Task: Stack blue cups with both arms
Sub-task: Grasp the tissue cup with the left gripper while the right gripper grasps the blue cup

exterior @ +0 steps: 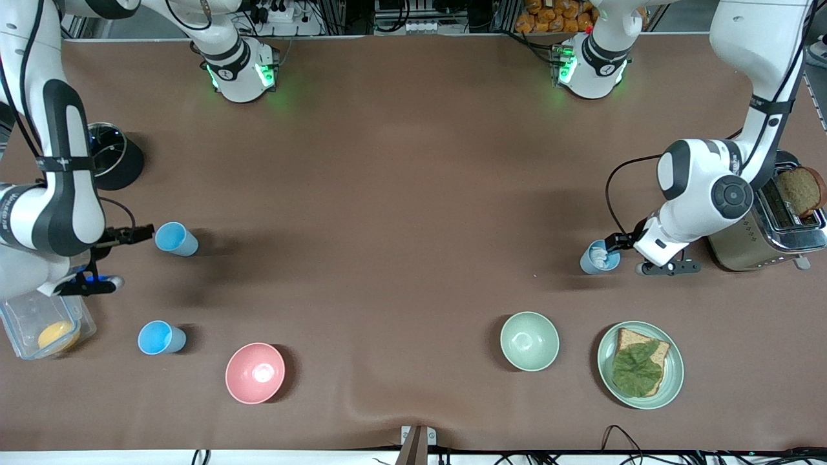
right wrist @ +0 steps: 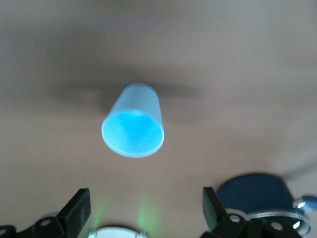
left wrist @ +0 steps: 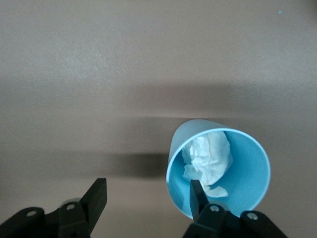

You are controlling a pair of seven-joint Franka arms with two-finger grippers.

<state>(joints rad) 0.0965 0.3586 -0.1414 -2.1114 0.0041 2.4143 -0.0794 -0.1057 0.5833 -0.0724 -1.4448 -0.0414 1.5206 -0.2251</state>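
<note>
Three blue cups stand on the brown table. One cup (exterior: 599, 257) near the left arm's end holds crumpled white paper (left wrist: 210, 153). My left gripper (exterior: 614, 244) is open at this cup (left wrist: 218, 168): one finger (left wrist: 197, 196) is inside the rim, the other (left wrist: 96, 196) outside and well apart from the wall. A second cup (exterior: 176, 239) stands toward the right arm's end. My right gripper (exterior: 145, 231) is open beside it, not touching; in the right wrist view the cup (right wrist: 132, 126) is ahead of the open gripper (right wrist: 144, 203). A third cup (exterior: 160, 338) stands nearer the front camera.
A pink bowl (exterior: 255, 372), a pale green bowl (exterior: 529, 340) and a green plate (exterior: 672, 378) with bread and lettuce lie near the front edge. A toaster (exterior: 769, 219) stands beside the left arm. A clear container (exterior: 42, 326) and a black pot (exterior: 110, 155) are near the right arm.
</note>
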